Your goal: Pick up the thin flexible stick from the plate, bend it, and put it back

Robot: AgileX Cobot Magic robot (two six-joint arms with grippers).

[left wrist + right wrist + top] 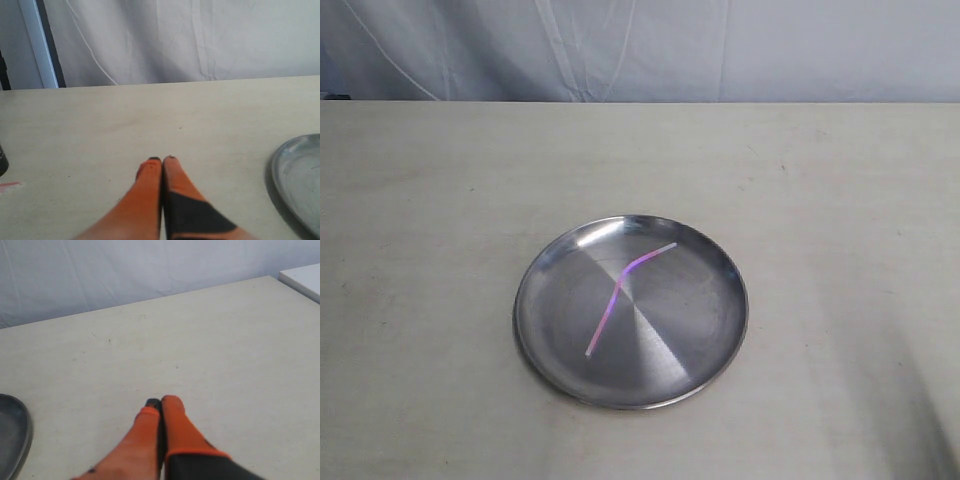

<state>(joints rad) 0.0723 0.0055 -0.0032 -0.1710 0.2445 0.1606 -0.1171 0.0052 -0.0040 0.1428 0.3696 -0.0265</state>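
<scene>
The round steel plate lies on the table in the exterior view. The thin pink-purple stick rests in it, kinked near its middle. Neither gripper shows in the exterior view. In the left wrist view my left gripper is shut with nothing between its orange fingers, over bare table, and the plate's rim shows off to one side. In the right wrist view my right gripper is also shut and empty, with the plate's edge at the frame's border.
A white cloth backdrop hangs behind the pale table. A white block sits at the table's corner in the right wrist view. A dark object and a pink mark lie at the left wrist view's border.
</scene>
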